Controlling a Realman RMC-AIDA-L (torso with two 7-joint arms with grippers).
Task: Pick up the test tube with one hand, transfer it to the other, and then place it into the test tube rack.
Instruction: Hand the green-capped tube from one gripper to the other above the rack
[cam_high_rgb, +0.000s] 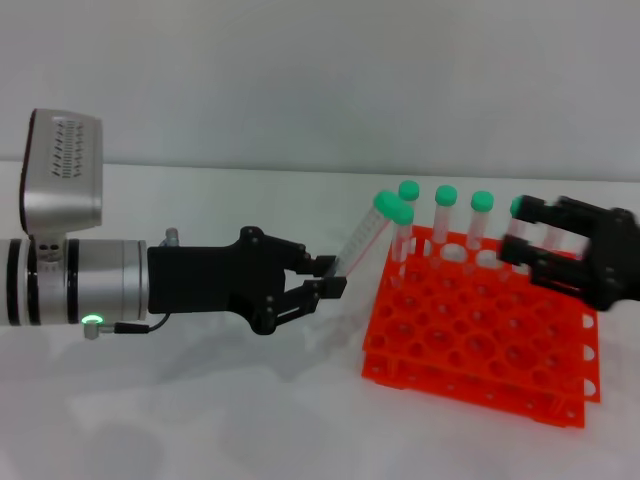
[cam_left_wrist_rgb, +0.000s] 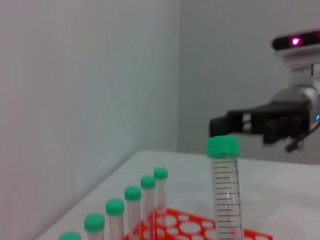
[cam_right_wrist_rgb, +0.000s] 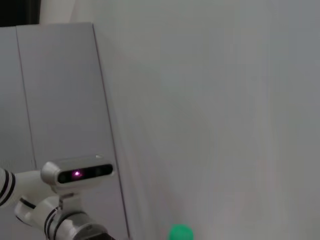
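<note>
White tabletop carries the rack (cam_high_rgb: 480, 335), beside which the left gripper (cam_high_rgb: 330, 277) pinches the tilted tube (cam_high_rgb: 365, 240) by its base, the right gripper (cam_high_rgb: 530, 255) hovers over the rack's far end, fingers unclear, so handover and racking remain.

Orange test tube rack (cam_high_rgb: 480, 350) on white table (cam_high_rgb: 180, 400)

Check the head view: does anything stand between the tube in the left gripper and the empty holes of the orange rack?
The left gripper holds the test tube tilted beside the test tube rack. Several capped tubes stand in the back row; the nearer holes look open. The right gripper is over the rack's far side.
</note>
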